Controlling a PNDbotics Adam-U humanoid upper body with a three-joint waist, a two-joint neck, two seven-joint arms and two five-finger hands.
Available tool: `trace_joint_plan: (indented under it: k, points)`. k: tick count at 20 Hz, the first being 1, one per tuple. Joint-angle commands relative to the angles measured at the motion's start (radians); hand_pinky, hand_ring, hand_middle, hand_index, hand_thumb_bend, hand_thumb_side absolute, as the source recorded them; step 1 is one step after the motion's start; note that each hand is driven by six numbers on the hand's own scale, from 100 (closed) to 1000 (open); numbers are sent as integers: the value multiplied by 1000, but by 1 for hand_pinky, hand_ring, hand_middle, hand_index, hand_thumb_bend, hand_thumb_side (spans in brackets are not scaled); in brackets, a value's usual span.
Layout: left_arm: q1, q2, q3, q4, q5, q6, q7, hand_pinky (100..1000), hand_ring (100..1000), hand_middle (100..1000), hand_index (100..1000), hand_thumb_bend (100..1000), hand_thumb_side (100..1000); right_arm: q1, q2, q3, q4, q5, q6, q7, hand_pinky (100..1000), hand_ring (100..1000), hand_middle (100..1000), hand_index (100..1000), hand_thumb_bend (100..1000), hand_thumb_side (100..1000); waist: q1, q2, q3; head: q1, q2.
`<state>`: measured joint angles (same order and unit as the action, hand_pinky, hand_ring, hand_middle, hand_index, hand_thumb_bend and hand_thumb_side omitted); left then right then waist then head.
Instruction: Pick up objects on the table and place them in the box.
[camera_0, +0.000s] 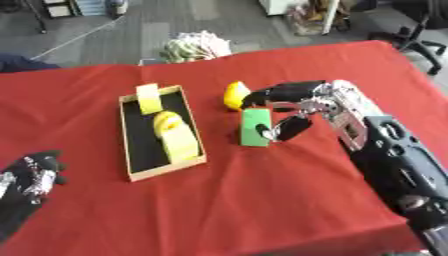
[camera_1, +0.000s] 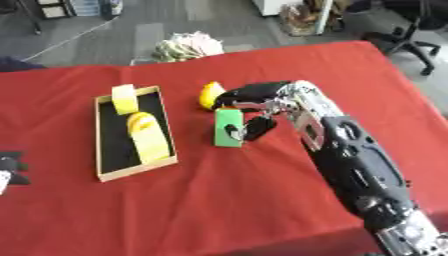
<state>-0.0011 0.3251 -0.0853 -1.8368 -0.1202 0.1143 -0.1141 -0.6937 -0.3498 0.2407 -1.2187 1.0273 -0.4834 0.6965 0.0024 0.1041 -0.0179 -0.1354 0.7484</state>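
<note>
Red cloth (camera_0: 262, 200) covers the table. On it, the right hand (camera_0: 293, 107) is open at a green block (camera_0: 255, 128) beside the box (camera_0: 131, 150) (yellow things inside). Left hand (camera_0: 33, 172) rests open, low.

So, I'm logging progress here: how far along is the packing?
Partly done. Three yellow pieces already lie in the box. The right hand is open at the green block, which is not yet in the box. A yellow object waits on the red table beside it. The left hand rests idle at the lower left.
</note>
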Motion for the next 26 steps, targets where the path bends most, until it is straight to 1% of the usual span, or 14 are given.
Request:
trace_joint_plan:
  k: [1, 4, 7, 8, 9, 10, 11, 12, 13, 15, 17, 19, 20, 26]
  points:
    - [-4, 11, -1, -10, -3, -2, -4, 749, 579, 604, 800, 100, 676, -11, -2, -3, 15, 56, -103, 79, 918, 1000, 1000, 1000, 134, 633, -8, -25, 1, -3, 4]
    - [-4, 11, -1, -10, -3, -2, -4, 748, 579, 604, 800, 100, 676, -11, 6, -2, 42, 106, -105, 61, 918, 1000, 1000, 1000, 182, 626, -8, -26, 1, -3, 4]
    - [-4, 9, -1, -10, -3, -3, -4, 749, 579, 604, 801, 100, 677, -10, 15, -5, 63, 147, -104, 34, 899, 978, 979, 1000, 228, 507, -7, -25, 1, -2, 3]
    - [-4, 9, 0, -10, -3, -3, -4, 749, 579, 604, 801, 100, 677, -9, 17, -8, 68, 158, -100, 18, 896, 974, 967, 1000, 225, 509, -7, -25, 1, -2, 3]
    - [-4, 9, 0, -10, -2, -3, -4, 749, 579, 604, 800, 100, 677, -10, 20, -12, 71, 167, -95, -2, 875, 930, 863, 1000, 220, 508, -7, -25, 1, -2, 3]
    - [-4, 9, 0, -10, -2, -3, -3, 749, 579, 604, 801, 100, 677, -10, 21, -15, 74, 175, -87, -27, 859, 901, 821, 1000, 209, 509, -7, -25, 1, -2, 3]
    - [-4, 8, 1, -10, -2, -2, -3, 749, 579, 604, 800, 100, 678, -12, 22, -20, 73, 181, -74, -59, 809, 811, 701, 1000, 196, 501, -7, -25, 1, -2, 4]
    - [-4, 8, 1, -10, -2, -2, -2, 749, 579, 604, 800, 100, 678, -12, 23, -24, 72, 185, -60, -98, 801, 800, 687, 1000, 189, 497, -7, -25, 1, -2, 4]
    - [-3, 7, 1, -9, -2, -2, -2, 749, 579, 604, 800, 100, 679, -12, 25, -28, 72, 186, -44, -137, 757, 730, 596, 1000, 147, 470, -7, -25, 1, -2, 4]
    - [-3, 7, 1, -9, -2, -2, -1, 749, 579, 604, 800, 100, 679, -13, 28, -36, 74, 175, -14, -208, 682, 609, 484, 976, 100, 411, -8, -25, 1, -1, 3]
    - [-3, 6, 1, -9, -2, -3, -1, 749, 579, 604, 800, 100, 678, -15, 31, -42, 74, 154, 7, -260, 650, 566, 440, 963, 100, 372, -8, -25, 2, -2, 4]
    - [-3, 6, 2, -9, -2, -3, 0, 750, 579, 604, 800, 100, 677, -21, 32, -47, 69, 122, 19, -291, 630, 544, 416, 956, 100, 385, -8, -25, 3, -3, 3]
    - [-3, 6, 3, -10, -2, -3, 1, 750, 579, 604, 800, 100, 677, -26, 33, -48, 62, 102, 23, -300, 626, 537, 409, 955, 100, 329, -8, -25, 3, -3, 4]
    - [-4, 4, 5, -12, -3, -3, 3, 750, 579, 604, 800, 100, 674, -107, 39, -44, 11, -33, 34, -301, 600, 502, 380, 945, 100, 257, -9, -28, 13, -4, 5]
